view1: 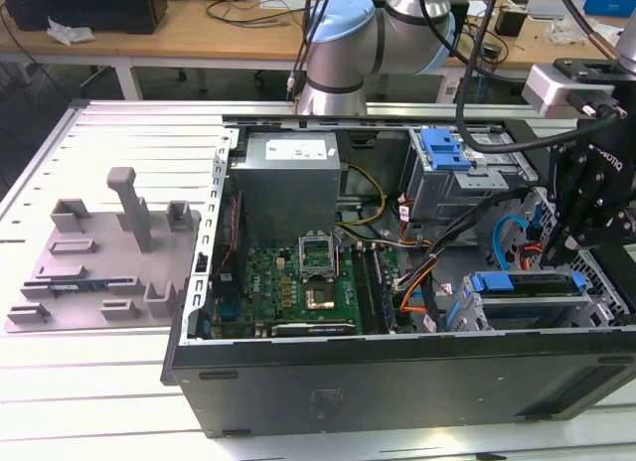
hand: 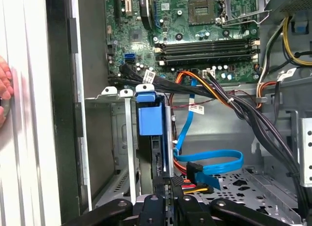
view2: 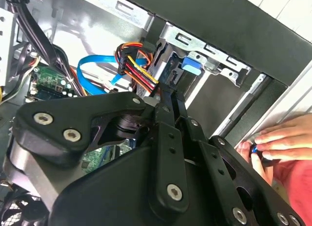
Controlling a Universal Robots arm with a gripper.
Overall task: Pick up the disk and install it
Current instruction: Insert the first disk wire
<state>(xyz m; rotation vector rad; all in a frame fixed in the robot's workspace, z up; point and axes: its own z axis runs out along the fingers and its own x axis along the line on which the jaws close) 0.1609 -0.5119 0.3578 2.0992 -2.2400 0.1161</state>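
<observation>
The disk (view1: 525, 282) stands on edge in the drive cage (view1: 606, 292) at the exterior view's right, near the front corner of the open computer case (view1: 397, 382), its blue carrier frame on top. In the first wrist view the blue carrier (hand: 149, 116) sits between the cage's metal rails, with the drive's dark edge running back to my gripper (hand: 168, 184). My gripper (view1: 561, 257) hangs over the cage, its two fingers drawn close together on the disk's rear edge. In the second wrist view the fingers (view2: 171, 97) reach toward the blue carrier (view2: 190, 65).
Orange, black and blue cables (hand: 209, 162) lie right beside the cage. A person's hand (view2: 278, 138) rests on the table just outside the case wall. Another blue bracket (view1: 444, 148) tops the far bay, beside a grey metal box (view1: 288, 178). A grey fixture (view1: 99, 252) lies at the exterior view's left.
</observation>
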